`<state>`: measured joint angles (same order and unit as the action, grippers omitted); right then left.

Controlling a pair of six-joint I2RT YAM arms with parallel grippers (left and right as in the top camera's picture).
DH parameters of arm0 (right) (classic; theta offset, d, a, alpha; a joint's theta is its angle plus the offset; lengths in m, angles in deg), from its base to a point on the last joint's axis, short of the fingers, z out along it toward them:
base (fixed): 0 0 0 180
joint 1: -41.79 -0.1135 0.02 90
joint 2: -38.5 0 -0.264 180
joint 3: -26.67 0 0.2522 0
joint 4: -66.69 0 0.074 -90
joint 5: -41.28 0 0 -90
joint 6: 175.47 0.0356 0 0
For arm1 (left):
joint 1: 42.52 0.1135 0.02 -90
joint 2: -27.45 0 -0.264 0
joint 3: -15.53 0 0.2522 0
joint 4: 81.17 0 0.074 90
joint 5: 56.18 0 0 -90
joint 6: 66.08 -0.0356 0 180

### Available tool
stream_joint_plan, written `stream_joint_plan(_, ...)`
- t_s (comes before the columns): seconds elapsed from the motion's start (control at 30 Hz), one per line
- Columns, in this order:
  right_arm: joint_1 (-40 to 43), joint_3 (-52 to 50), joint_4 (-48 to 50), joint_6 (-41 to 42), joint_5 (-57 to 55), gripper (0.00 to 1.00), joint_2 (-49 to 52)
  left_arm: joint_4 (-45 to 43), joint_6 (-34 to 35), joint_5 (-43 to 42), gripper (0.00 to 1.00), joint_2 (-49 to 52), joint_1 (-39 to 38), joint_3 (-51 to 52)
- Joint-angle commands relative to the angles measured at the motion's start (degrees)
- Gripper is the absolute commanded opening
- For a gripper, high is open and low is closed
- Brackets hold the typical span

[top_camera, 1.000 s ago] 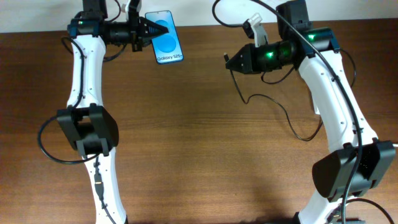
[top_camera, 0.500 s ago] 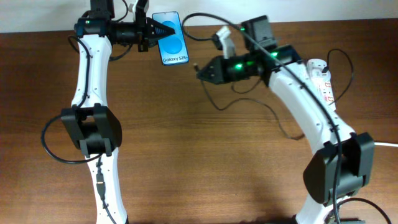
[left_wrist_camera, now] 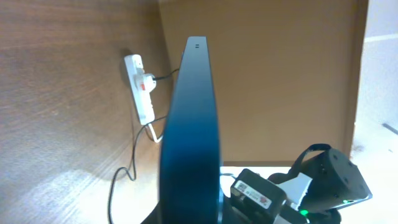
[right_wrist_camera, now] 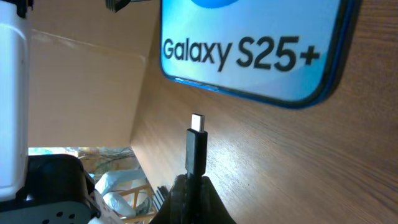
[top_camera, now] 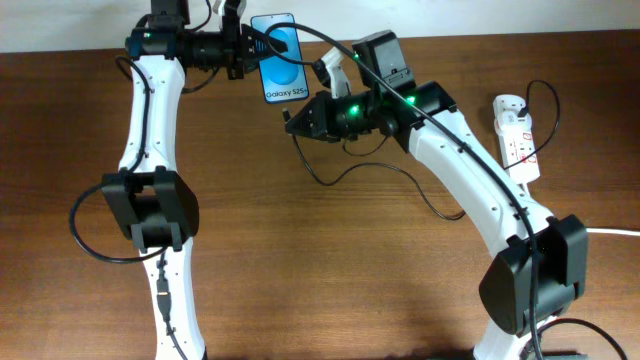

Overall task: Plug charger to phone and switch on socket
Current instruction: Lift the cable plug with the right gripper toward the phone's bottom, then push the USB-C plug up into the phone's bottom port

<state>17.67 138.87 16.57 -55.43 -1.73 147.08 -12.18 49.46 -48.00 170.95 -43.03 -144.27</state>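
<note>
The phone (top_camera: pixel 280 62), blue screen reading "Galaxy S25+", is held up at the back of the table by my left gripper (top_camera: pixel 250 48), which is shut on its upper part. In the left wrist view the phone (left_wrist_camera: pixel 189 130) shows edge-on. My right gripper (top_camera: pixel 298 118) is shut on the charger plug (right_wrist_camera: pixel 196 152), whose silver tip points at the phone's bottom edge (right_wrist_camera: pixel 249 56), a short gap below it. The thin black charger cable (top_camera: pixel 400 180) trails across the table toward the white socket strip (top_camera: pixel 515 135) at the right, also in the left wrist view (left_wrist_camera: pixel 142 96).
A brown cardboard wall (left_wrist_camera: pixel 280 74) stands at the table's side. A white cord (top_camera: pixel 615 232) leaves the table at the right. The wooden table (top_camera: pixel 330 270) stretches toward the front.
My right arm has swung left across the table with the plug, from the right side to just below the phone. My left gripper has shifted the phone slightly right.
</note>
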Motion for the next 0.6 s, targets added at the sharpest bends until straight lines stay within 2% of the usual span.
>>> stream_joint_plan(0.0, -0.2, 0.0, 1.1, 0.9, -0.9, 0.04, -1.5, -0.3, 1.6, -5.3, 0.0, 0.0, 0.3, -0.9)
stream_joint_plan(0.27, -0.2, 0.0, 4.3, 0.9, -0.9, 0.04, -1.5, -0.3, 5.0, -5.4, 0.0, 0.0, 0.3, -0.9)
stream_joint_plan(0.57, -0.2, 0.0, 6.7, 1.0, -1.6, 0.04, -1.5, -0.3, 5.1, -5.3, 0.0, 0.0, 0.3, -0.9)
